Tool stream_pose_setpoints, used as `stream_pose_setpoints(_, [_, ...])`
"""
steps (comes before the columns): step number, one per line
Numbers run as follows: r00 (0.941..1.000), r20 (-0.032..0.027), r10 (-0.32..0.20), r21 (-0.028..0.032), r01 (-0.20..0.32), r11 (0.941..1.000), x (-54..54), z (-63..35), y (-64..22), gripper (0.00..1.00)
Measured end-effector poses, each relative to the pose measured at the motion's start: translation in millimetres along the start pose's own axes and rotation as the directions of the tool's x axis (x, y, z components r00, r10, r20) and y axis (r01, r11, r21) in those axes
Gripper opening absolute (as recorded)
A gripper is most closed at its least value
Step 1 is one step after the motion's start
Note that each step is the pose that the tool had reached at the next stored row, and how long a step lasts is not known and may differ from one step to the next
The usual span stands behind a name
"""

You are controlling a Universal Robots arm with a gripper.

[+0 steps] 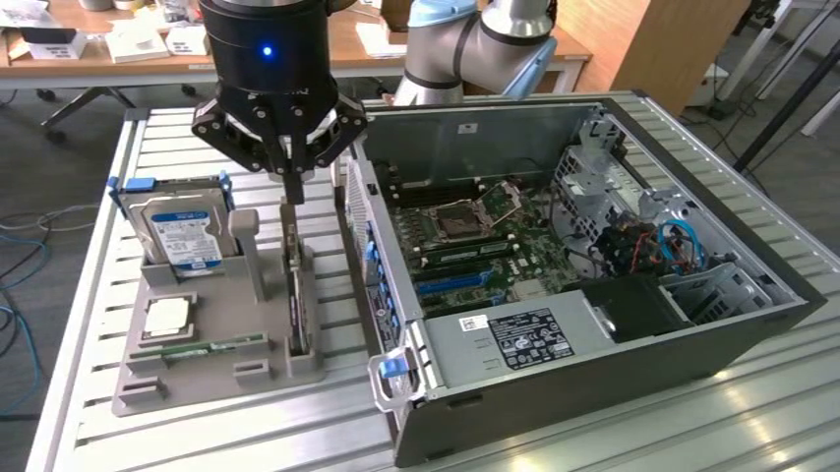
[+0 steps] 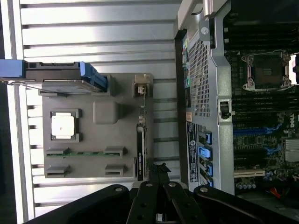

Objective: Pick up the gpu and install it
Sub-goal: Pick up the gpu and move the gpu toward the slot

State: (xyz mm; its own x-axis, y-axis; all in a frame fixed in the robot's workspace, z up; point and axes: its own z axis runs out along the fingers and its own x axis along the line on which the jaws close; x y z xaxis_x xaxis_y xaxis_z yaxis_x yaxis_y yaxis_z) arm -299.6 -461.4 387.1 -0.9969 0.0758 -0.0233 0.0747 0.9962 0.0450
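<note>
The gpu (image 1: 297,305) is a thin, flat card with a dark face. It stands upright on its long edge in a slot of the grey holder (image 1: 197,369). It runs the length of the holder's side at the exterior view's right, with both ends seated between the holder's raised blocks. Seen edge-on in the wrist view, the gpu (image 2: 140,144) is a narrow dark strip with a paler metal piece at one end.

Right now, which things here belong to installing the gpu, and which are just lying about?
For the job: gpu, on edge in the grey holder; hand, over it; open computer case.
Lying about: hard drive, processor chip, RAM stick.
</note>
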Motion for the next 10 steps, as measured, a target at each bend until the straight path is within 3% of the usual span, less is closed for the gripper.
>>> stream_pose_setpoints(7, [1.0000,0.0000,0.000,-0.0001,0.000,1.0000,0.0,0.0,0.0,0.10])
stream_pose_setpoints(10, [1.0000,0.0000,0.000,-0.0001,0.000,1.0000,0.0,0.0,0.0,0.16])
